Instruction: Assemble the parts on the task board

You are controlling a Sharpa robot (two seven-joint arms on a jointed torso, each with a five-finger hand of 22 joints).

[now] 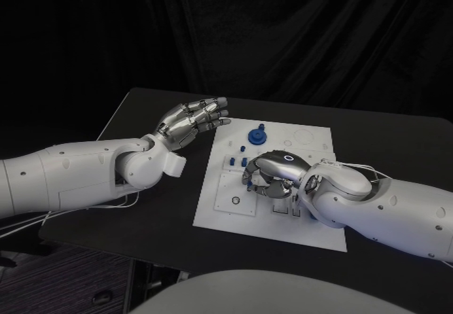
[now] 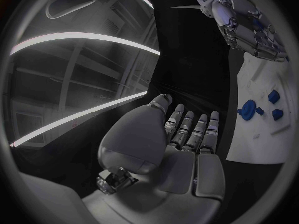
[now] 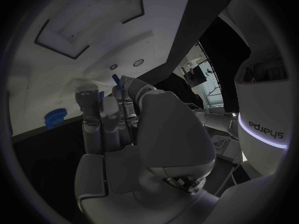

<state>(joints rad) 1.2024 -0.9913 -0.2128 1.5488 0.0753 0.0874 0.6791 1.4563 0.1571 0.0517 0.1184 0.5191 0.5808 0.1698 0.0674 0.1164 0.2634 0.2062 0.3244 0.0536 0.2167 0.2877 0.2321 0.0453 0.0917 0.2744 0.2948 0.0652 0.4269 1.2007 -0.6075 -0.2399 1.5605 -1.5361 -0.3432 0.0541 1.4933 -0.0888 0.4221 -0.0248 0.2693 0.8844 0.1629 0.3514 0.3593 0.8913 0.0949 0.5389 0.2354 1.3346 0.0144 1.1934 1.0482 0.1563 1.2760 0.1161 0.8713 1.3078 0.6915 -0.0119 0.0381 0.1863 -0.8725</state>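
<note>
— So, how are the two hands placed?

— The right hand (image 1: 273, 175) is held above the middle of the white task board (image 1: 311, 226), fingers curled down toward the plate. In the right wrist view a small blue part (image 3: 116, 79) is seen at the fingertips (image 3: 87, 92), apparently pinched, though the grip itself is partly hidden by the fingers.

— And the left hand?

— The left hand (image 1: 192, 120) is held above the table (image 1: 151, 222) just beside the board's far left corner, clear of the plate. Its fingers are extended and slightly spread, and nothing is held in it; the same open palm (image 2: 181, 149) is shown in the left wrist view.

— Where are the parts found?

— A round blue part (image 1: 256, 136) is set on the far portion of the board, between the two hands, with a smaller blue piece (image 1: 262, 124) just behind it. A few small blue pieces (image 1: 236, 160) are stood in the board just beside the right hand, on its far left. A black ring (image 1: 232, 200) is laid near the board's near left area. From the left wrist view the round blue part (image 2: 247, 110) and two smaller blue pieces (image 2: 274, 104) are seen on the white plate.
</note>
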